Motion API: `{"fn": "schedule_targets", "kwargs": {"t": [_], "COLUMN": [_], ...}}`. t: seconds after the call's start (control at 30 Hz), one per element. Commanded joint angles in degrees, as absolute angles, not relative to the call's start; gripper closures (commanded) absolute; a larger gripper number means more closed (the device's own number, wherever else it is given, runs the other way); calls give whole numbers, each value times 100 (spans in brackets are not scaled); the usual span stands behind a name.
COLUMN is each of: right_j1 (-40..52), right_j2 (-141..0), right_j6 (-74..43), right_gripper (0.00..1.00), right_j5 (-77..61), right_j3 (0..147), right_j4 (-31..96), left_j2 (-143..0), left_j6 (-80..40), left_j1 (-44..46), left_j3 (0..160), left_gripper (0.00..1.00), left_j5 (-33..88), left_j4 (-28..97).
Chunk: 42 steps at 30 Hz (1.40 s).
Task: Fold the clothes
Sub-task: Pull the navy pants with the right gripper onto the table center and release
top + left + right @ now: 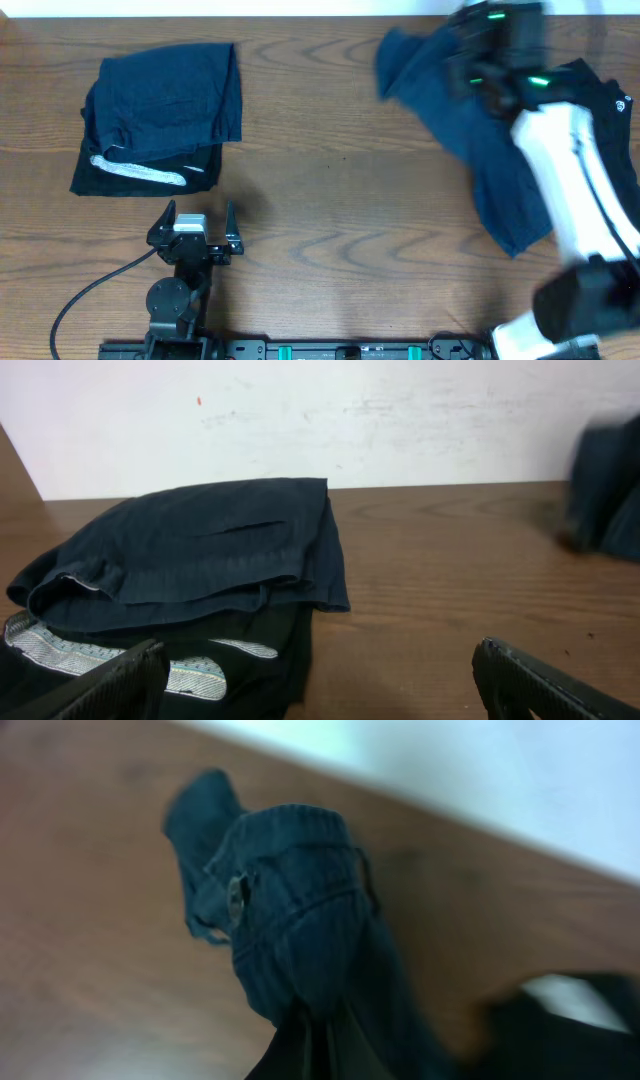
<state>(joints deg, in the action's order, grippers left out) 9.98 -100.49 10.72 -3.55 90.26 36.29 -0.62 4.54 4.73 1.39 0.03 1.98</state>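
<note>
On your left, the folded stack (160,115) is lying on the wooden table (340,200), navy over black with white marks. Your left gripper (199,212) is gaping open just in front of it, not touching. Farther right, your right gripper (492,45) is, through the blur, seemingly pinching the loose navy garment (500,190), which is trailing down onto the table.

Left gripper (199,212) spread open well above the table; right gripper (312,1045), arm outstretched, pinches navy garment (290,910)
</note>
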Motion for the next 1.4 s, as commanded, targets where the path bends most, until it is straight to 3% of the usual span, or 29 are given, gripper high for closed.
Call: {"fn": "schedule_targets", "kwargs": {"t": [0.0, 0.33, 0.37, 0.4, 0.5, 0.77, 0.9, 1.03, 1.1, 1.37], "right_j1": [1568, 2858, 2939, 3013, 3140, 2578, 1804, 823, 368, -1297], "right_j2": [-10650, -11509, -11509, -11507, -11426, -10119, -9443, -9258, -9306, -9922], "right_j6": [923, 926, 926, 926, 923, 248, -364, -620, -617, -639], "right_gripper": [99, 98, 85, 61, 45, 38, 43, 80, 90, 95], "right_j5": [-1028, -1144, -1142, -1142, -1140, -945, -342, -150, -143, -43], "right_j3": [9105, 9105, 9107, 9107, 9113, 9118, 9118, 9115, 9054, 8265], "right_j4": [3553, 3428, 3430, 3430, 3538, 4338, 5085, 5806, 6051, 5789], "left_j2": [-23, -23, -23, -23, -23, -23, -23, -23, -23, -23], "left_j6": [469, 469, 469, 469, 469, 469, 469, 469, 469, 469], "left_j1": [502, 502, 502, 502, 502, 502, 502, 502, 502, 502], "left_j3": [23, 23, 23, 23, 23, 23, 23, 23, 23, 23], "left_gripper": [2, 2, 2, 2, 2, 2, 2, 2, 2, 2], "left_j5": [-67, -67, -67, -67, -67, -67, -67, -67, -67, -67], "left_j4": [410, 410, 410, 410, 410, 410, 410, 410, 410, 410]}}
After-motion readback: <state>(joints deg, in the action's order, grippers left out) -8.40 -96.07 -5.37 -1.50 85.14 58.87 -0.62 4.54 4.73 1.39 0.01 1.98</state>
